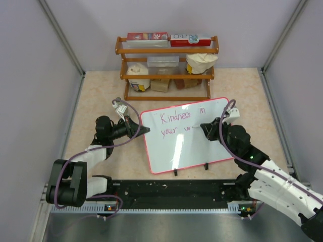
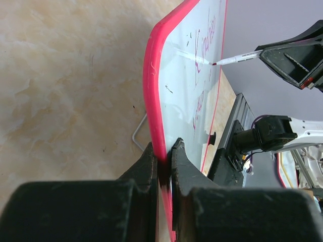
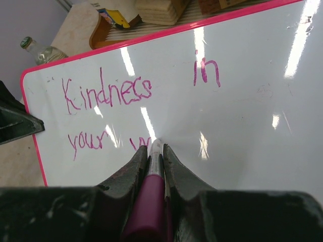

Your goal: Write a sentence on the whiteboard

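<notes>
The sentence (image 3: pixel 107 94) reads in pink-magenta script "Kindness in" on the upper line. Below it we see "your" and the first strokes of a "w". It sits on the upper left part of the whiteboard (image 1: pixel 202 148), which stands tilted on two black clip feet (image 1: pixel 175 172) mid-table, in front of the arm bases.

The tip of the pink marker (image 3: pixel 150 201) touches the board at the "w". The right gripper (image 3: pixel 154 151) is clenched around the marker barrel.

The left gripper (image 2: pixel 162 156) pinches the board's red-pink frame at its left edge, fingers on either face.

Behind the board, against the back wall, stands a wooden three-tier rack (image 1: pixel 166 65) with boxes, a clear container and bags. The table (image 1: pixel 101 91) is beige, marbled.
</notes>
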You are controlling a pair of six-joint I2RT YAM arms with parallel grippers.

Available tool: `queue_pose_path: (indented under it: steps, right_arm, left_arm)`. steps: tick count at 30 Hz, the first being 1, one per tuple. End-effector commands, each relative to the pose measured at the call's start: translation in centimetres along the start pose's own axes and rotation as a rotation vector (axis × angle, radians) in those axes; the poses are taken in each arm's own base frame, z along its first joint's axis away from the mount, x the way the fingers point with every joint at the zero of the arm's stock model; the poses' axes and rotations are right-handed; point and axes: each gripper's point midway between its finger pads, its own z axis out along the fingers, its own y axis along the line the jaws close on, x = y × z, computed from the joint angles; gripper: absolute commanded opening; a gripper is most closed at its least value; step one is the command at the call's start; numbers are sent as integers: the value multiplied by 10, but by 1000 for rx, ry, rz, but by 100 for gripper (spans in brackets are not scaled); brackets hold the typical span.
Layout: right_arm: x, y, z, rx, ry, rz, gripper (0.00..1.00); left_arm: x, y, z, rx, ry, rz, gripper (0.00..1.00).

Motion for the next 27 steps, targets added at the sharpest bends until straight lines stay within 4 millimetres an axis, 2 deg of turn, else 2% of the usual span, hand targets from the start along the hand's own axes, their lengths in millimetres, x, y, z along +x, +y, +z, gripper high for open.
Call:
queue_pose_path:
  steps: [1,11,22,27]
  right_arm:
    - [-11,-1,4,15,-34,-5,0]
    - [0,2,3,-9,9,-8,0]
    - [24,-8,-1,8,81,-13,0]
    - [26,-10,-3,13,88,-16,0]
  left_arm:
    - [0,35,1,-134,-35,162,0]
    - [0,35,1,-133,-36,161,0]
    - [0,35,1,-132,-35,158,0]
    - [1,35,1,-133,-34,157,0]
